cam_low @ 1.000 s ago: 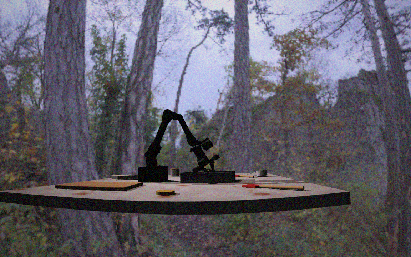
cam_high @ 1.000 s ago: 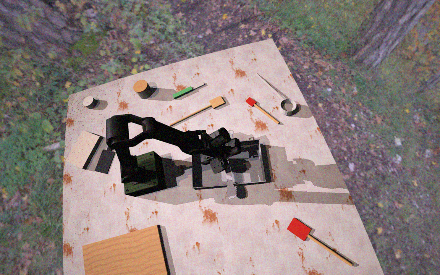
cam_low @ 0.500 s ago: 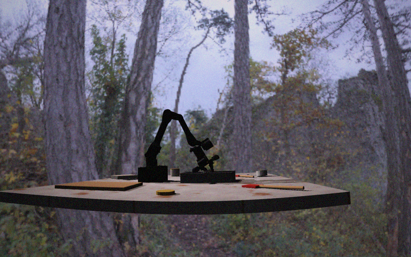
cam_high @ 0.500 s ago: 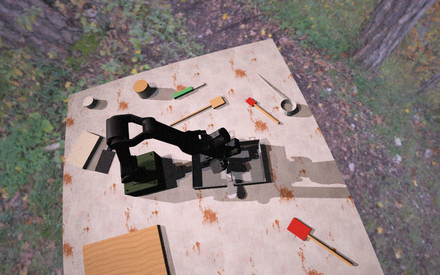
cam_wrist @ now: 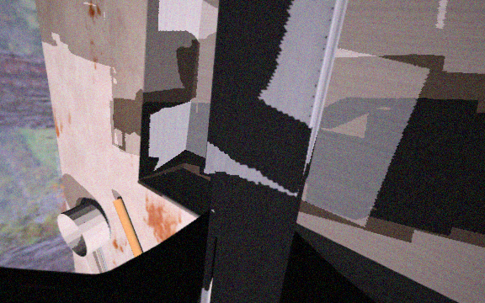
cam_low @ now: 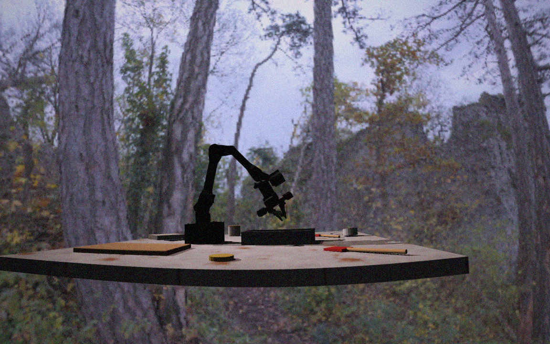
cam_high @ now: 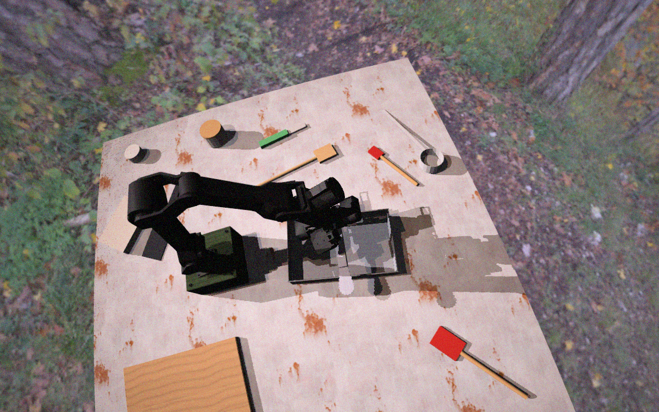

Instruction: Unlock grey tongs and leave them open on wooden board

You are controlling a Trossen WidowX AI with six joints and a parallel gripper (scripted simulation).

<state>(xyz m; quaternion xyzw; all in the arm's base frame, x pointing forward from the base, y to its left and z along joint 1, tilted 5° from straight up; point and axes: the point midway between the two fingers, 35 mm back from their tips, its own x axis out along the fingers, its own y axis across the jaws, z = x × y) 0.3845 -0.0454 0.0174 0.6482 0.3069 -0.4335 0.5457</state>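
My gripper (cam_high: 341,237) (cam_low: 282,219) (cam_wrist: 245,217) is shut on the grey tongs, with one dark finger on each side of them in the wrist view. The tongs (cam_high: 345,284) (cam_wrist: 298,84) run as a long narrow strip between the fingers, and a rounded pale end shows past the near side of the tin in the top view. The fingertips are above the rim of the dark roasting tin (cam_high: 295,258) (cam_low: 277,237). The hinge and the lock cannot be made out. The wooden board (cam_high: 183,379) (cam_low: 132,248) lies at the front left, with nothing on it in view.
A red-headed tool (cam_high: 447,342) (cam_low: 334,249) lies front right, a yellow disc (cam_low: 221,257) near the front edge. Behind the tin are a small red-headed tool (cam_high: 398,170), a wooden turner (cam_high: 325,153), a green-handled tool (cam_high: 274,138), an orange-topped cylinder (cam_high: 212,134) and a metal ring (cam_high: 422,163).
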